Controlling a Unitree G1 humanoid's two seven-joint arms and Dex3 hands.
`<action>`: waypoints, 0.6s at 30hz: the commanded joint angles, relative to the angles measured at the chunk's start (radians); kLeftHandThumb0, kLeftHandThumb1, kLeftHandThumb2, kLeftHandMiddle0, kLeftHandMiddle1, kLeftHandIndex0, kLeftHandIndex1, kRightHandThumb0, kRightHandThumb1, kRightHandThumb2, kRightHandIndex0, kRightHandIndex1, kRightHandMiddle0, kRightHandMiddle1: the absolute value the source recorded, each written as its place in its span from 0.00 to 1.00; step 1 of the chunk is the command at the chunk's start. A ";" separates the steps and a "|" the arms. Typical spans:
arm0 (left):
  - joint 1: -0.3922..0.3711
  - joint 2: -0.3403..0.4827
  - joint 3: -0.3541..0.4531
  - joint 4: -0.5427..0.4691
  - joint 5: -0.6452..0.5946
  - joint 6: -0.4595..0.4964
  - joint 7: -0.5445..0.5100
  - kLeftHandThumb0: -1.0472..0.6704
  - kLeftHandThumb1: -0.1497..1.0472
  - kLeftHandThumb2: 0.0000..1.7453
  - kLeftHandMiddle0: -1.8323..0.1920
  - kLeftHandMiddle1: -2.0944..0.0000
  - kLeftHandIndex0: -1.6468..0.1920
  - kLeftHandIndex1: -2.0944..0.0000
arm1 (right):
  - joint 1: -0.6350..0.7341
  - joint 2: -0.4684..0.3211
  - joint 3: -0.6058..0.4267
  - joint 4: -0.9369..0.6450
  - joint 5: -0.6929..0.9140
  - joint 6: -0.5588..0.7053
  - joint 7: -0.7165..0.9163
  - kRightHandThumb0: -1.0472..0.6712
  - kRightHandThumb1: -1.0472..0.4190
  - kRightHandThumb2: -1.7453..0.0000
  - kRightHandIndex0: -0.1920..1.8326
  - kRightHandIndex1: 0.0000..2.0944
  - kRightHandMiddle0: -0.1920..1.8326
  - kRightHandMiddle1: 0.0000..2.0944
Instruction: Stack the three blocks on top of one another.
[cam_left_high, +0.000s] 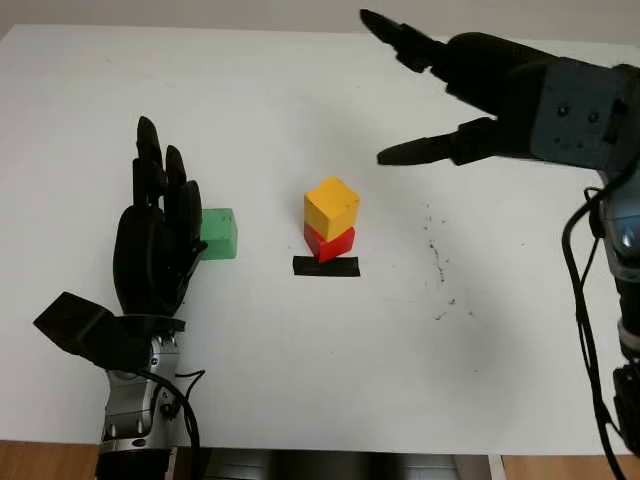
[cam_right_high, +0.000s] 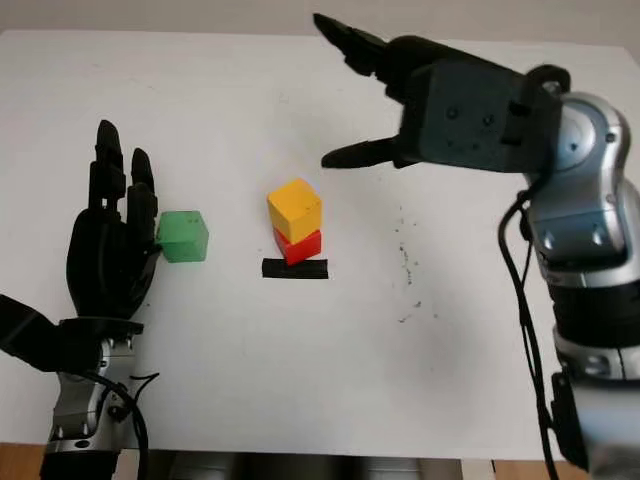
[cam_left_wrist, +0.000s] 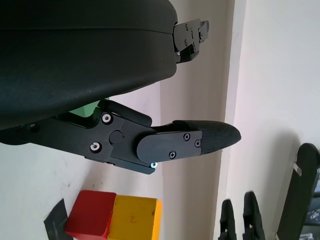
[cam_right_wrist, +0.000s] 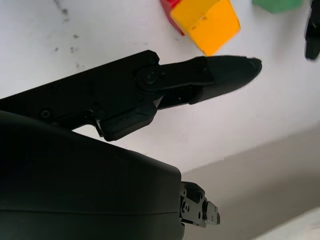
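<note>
Fingers of your left hand (cam_left_high: 158, 235) were straight and held nothing; their tips were raised well higher than the green block (cam_left_high: 218, 233). Your right hand (cam_right_high: 400, 95) was open too, up in the air, past the stack. The yellow block (cam_left_high: 331, 207) sat a bit crooked on the red block (cam_left_high: 330, 243), just behind a flat black strip (cam_left_high: 326, 266) on the smooth white table (cam_left_high: 300, 370). All three blocks were plain cubes.

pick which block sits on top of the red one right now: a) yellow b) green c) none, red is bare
a: the yellow block sits on the red block, while the green block stands alone on the table beside the left hand.
</note>
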 joint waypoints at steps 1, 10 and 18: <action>-0.005 0.022 0.012 -0.009 -0.010 0.007 -0.015 0.23 1.00 0.25 1.00 1.00 1.00 1.00 | 0.069 0.032 -0.025 0.003 0.031 -0.021 -0.047 0.12 0.00 0.70 0.00 0.00 0.00 0.00; -0.042 0.172 0.071 -0.007 -0.051 0.046 -0.124 0.25 1.00 0.24 0.86 0.95 0.90 0.96 | 0.237 0.156 -0.034 -0.044 0.096 0.021 -0.219 0.13 0.00 0.63 0.00 0.00 0.00 0.00; -0.101 0.237 0.120 -0.005 0.088 -0.038 -0.018 0.34 1.00 0.12 0.62 0.96 0.79 0.96 | 0.288 0.218 -0.007 -0.025 0.082 -0.017 -0.339 0.15 0.00 0.62 0.00 0.00 0.00 0.00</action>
